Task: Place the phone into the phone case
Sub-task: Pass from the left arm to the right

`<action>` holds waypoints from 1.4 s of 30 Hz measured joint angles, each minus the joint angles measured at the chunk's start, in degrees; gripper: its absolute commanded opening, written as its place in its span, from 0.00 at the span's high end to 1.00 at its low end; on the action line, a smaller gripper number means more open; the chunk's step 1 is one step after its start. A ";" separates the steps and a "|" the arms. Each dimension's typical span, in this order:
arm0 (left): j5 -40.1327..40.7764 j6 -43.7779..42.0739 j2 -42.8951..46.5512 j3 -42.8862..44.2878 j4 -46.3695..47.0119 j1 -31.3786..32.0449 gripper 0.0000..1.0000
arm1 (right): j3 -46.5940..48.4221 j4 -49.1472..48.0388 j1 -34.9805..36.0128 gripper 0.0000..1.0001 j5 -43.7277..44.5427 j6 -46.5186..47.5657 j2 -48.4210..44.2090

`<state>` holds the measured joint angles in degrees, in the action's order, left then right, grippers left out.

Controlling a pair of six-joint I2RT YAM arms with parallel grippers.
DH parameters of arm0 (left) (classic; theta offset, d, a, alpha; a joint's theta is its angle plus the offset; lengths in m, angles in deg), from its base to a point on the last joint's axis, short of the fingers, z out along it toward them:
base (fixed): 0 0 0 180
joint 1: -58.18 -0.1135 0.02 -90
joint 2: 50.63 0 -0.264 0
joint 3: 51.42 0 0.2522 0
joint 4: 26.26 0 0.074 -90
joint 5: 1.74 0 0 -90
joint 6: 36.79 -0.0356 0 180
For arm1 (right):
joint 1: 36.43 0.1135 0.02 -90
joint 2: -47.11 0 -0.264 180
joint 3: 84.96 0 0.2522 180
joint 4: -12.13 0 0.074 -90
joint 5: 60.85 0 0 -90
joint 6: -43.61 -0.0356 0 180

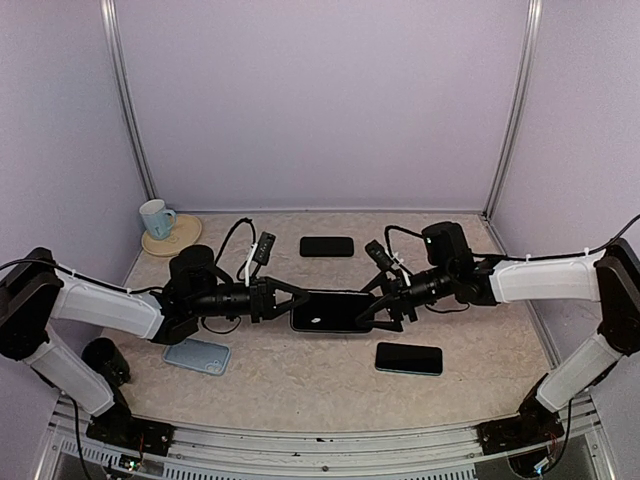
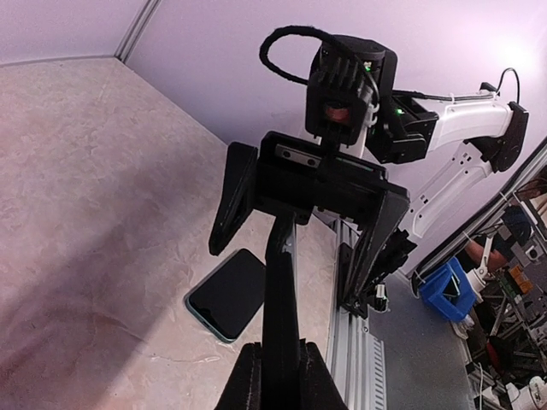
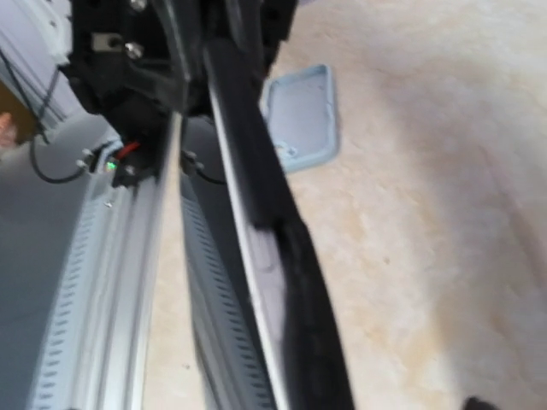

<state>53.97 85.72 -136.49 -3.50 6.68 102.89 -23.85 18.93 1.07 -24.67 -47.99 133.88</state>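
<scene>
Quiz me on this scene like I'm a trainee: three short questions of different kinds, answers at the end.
1. True or false: the right gripper has its jaws open at one end of the raised phone.
2. What clamps that phone? A) the left gripper B) the right gripper C) neither
3. Fill in: ___ more phones lie flat on the table, along with the light blue phone case.
Key: 1 true; 2 A; 3 two, the far phone and the near phone.
</scene>
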 measured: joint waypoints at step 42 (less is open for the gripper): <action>-0.15 1.36 -2.03 9.51 -22.34 -1.62 1.00 | 0.31 1.55 19.82 0.02 47.19 32.30 -1.66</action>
<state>53.82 87.07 -138.53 6.00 -15.66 101.27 -23.54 20.49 20.89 22.52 -15.69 132.22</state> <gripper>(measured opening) 0.085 0.976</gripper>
